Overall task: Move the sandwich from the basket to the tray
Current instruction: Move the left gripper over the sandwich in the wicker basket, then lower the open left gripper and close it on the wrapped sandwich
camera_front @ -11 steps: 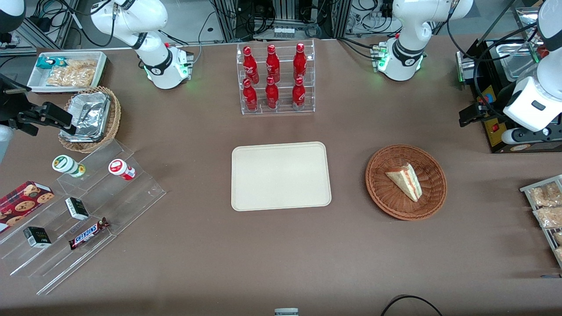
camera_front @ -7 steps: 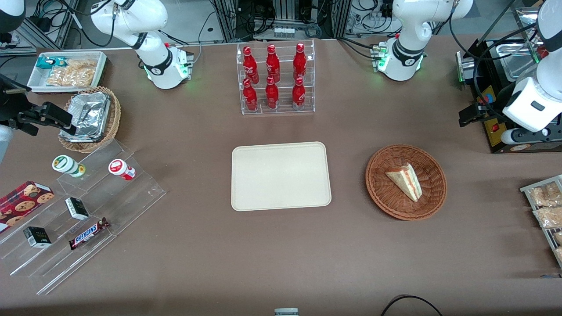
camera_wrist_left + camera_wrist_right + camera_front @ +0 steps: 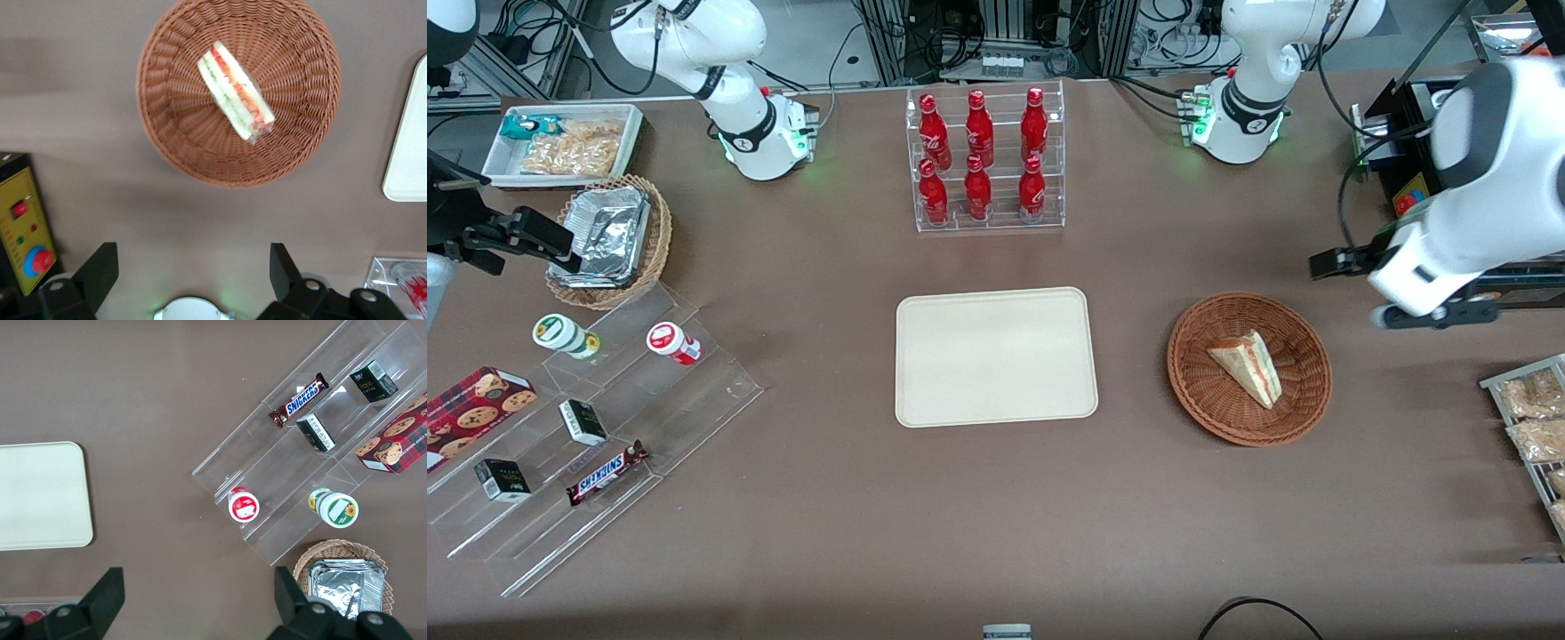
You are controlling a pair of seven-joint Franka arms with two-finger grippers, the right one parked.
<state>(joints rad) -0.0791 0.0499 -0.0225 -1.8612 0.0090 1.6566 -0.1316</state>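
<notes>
Sandwich [image 3: 1248,366] lies in basket [image 3: 1249,368], wedge tip pointing toward front camera. Tray [image 3: 996,356] sits well apart from basket, mid-table, bare. Left wrist view shows gripper [image 3: 193,270] fingers [image 3: 99,272] spread wide, holding nothing, hanging above bare table just beside basket rim. Front view shows the arm's white body and dark gripper fingers there, above table at working arm's end. Bottle rack [image 3: 984,157] stands farther from front camera than tray. Snack packets [image 3: 1532,420] lie near basket, at table edge.
</notes>
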